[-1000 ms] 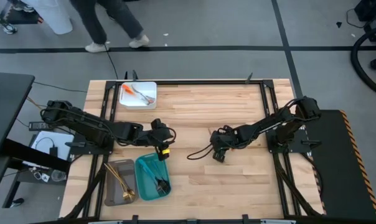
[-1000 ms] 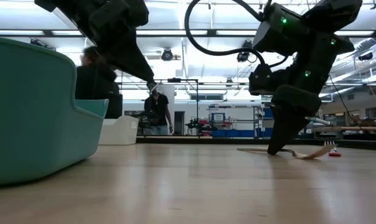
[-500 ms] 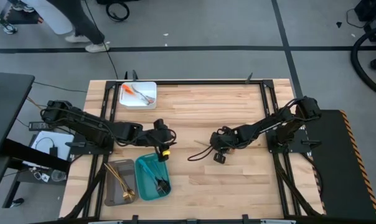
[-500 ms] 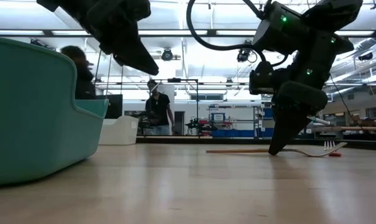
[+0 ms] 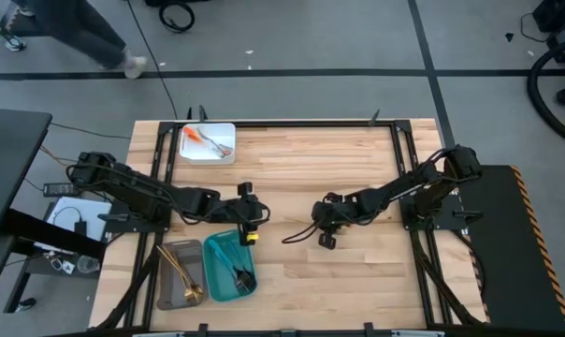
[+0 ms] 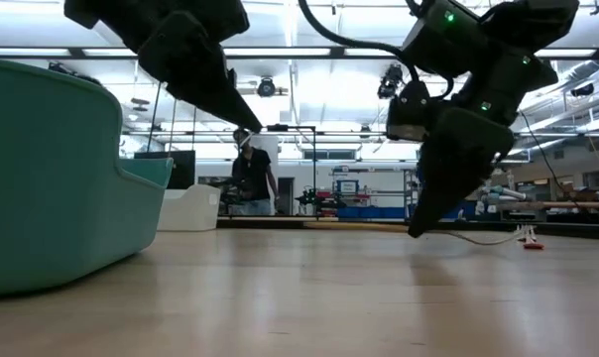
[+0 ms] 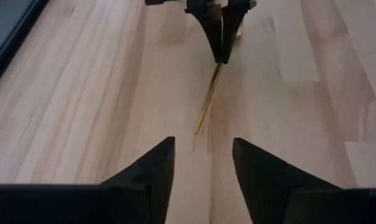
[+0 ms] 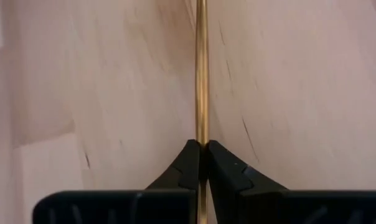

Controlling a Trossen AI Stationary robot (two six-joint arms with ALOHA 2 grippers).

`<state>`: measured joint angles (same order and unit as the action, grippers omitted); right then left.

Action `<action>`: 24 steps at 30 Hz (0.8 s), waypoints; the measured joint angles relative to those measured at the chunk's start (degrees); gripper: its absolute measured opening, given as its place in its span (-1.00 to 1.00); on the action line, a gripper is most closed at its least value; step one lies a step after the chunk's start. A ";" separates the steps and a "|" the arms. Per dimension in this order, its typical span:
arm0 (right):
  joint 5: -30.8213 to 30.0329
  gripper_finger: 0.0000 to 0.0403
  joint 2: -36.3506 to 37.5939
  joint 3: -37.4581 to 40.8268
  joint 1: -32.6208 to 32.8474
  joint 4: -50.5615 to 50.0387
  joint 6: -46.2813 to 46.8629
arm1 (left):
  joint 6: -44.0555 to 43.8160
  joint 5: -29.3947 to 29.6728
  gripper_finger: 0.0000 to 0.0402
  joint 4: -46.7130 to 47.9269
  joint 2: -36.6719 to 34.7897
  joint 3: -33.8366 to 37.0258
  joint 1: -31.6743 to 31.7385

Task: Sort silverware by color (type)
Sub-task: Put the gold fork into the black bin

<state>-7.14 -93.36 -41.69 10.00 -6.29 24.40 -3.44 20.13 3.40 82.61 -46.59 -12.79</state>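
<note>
Planks of pale wood form the tabletop point(image 5: 357, 159), where the right tool point(image 5: 318, 225) pinches a gold fork point(image 8: 202, 74) lifted near the middle. Facing it, the left tool point(image 5: 255, 216) hangs spread beside the teal tray point(image 5: 210, 271). Behind lies a bright workshop with a person point(image 6: 248, 177).

a white tray point(image 5: 210, 143) is set at the table's point(image 5: 357, 271) far edge toward the left corner. a teal tray point(image 5: 228, 268) and a grey tray point(image 5: 179, 274) are placed side by side, touching, at the near edge. a person point(image 6: 250, 179) is seen standing in the room beyond.
</note>
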 joint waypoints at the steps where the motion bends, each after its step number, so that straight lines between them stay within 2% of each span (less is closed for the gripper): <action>1: -0.02 -0.87 0.04 -0.02 -0.02 0.64 0.00 | 0.17 0.47 -0.12 -0.06 0.00 0.00 -0.17; 7: 1.47 -0.87 0.11 -0.06 -0.78 3.22 -0.09 | 2.88 1.65 0.02 -0.33 0.00 0.00 -1.73; 13: 2.34 -0.87 0.15 -0.11 -1.66 5.94 0.87 | 5.71 5.43 0.02 -0.59 0.00 0.00 -3.75; 24: 2.36 -0.87 0.22 -0.17 -1.97 7.25 0.46 | 6.47 5.80 0.02 -0.61 0.00 0.00 -3.90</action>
<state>-4.78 -93.14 -41.87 8.03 0.96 24.86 3.03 25.93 2.79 82.60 -46.59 -16.69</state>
